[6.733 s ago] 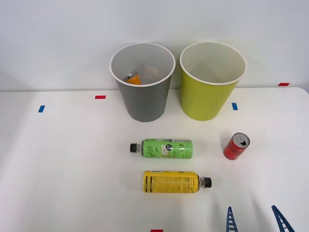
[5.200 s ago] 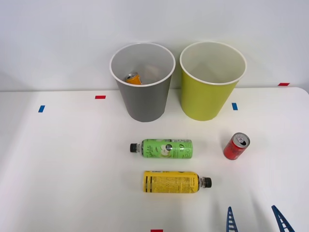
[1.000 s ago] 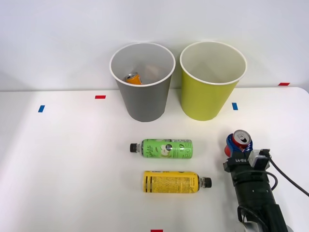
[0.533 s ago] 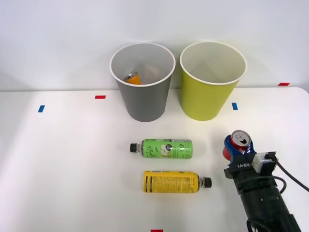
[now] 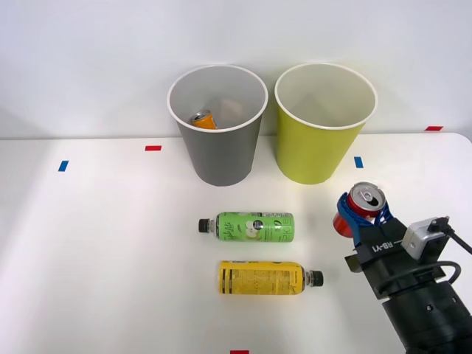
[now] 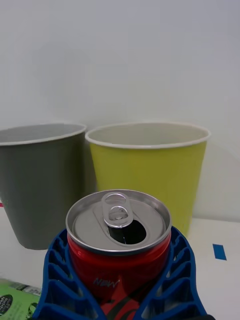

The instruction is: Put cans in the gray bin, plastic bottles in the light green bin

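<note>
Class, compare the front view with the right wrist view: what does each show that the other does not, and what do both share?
Front view alone: the orange can inside the gray bin, the yellow-labelled plastic bottle lying on the white table, and the black arm behind the right gripper.

Right wrist view alone: the red metal can's open silver top close up, with blue ribbed fingers clamped on both sides.

Both: the red can, gray bin, yellow-green bin, and green-labelled bottle.
</note>
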Robot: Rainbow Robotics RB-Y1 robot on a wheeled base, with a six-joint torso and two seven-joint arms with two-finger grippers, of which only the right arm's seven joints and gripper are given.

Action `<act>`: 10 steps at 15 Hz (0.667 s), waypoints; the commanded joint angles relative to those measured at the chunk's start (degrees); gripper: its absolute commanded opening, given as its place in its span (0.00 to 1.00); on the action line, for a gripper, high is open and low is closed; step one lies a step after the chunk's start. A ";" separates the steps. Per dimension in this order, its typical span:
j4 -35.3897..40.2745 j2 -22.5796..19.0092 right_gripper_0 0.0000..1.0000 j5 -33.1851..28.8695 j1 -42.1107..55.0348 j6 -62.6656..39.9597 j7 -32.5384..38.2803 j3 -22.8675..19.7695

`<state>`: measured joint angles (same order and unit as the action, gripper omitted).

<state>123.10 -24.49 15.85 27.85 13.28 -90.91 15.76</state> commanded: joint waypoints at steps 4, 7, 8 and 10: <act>15.94 0.75 0.00 2.60 -2.62 -16.54 3.28 -1.25; 15.94 2.42 0.00 3.48 -7.89 -19.61 3.89 -1.34; 15.94 3.30 0.00 3.92 -10.09 -21.55 4.25 -1.61; 15.86 5.15 0.00 4.27 -14.22 -26.29 4.60 -2.31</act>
<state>139.01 -20.46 19.86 15.72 -10.61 -86.56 13.91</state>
